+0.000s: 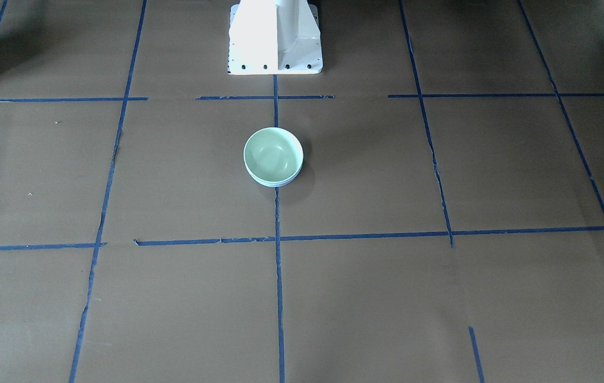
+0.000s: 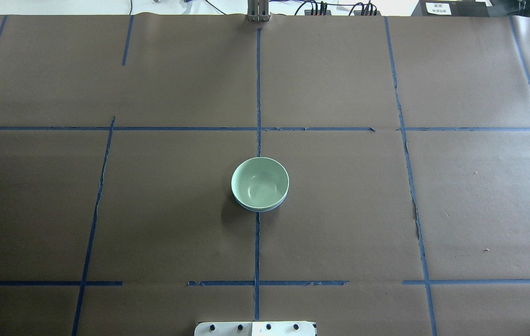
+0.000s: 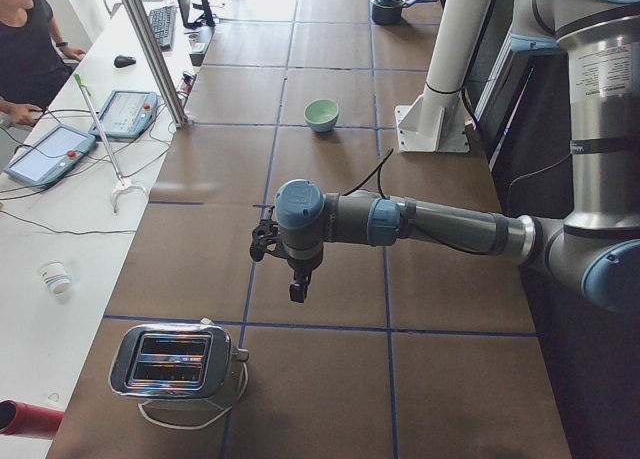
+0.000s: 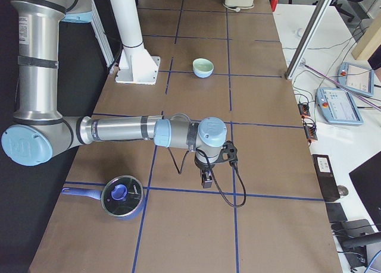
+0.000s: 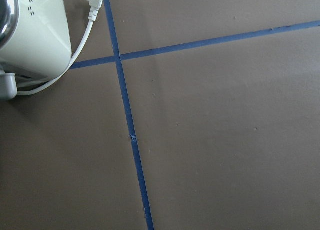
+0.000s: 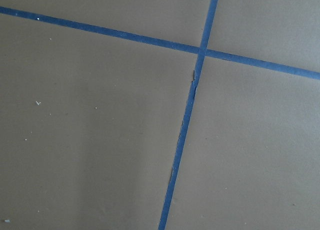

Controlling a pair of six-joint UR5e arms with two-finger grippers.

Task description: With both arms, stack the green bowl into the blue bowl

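Note:
The green bowl (image 1: 273, 151) sits nested inside the blue bowl (image 1: 275, 184) at the middle of the table. Only a thin pale blue rim shows under it. In the overhead view the green bowl (image 2: 259, 182) likewise covers the blue bowl (image 2: 258, 209). The pair also shows small in the left view (image 3: 321, 113) and the right view (image 4: 202, 67). My left gripper (image 3: 298, 291) hangs over the table's left end, far from the bowls. My right gripper (image 4: 206, 179) hangs over the right end. Both show only in side views, so I cannot tell if they are open or shut.
A chrome toaster (image 3: 176, 365) with a white cable stands at the table's left end, and its corner shows in the left wrist view (image 5: 30, 34). A blue lidded pot (image 4: 121, 196) stands at the right end. The white pedestal (image 1: 275, 40) is behind the bowls. An operator (image 3: 25, 49) sits beside the table.

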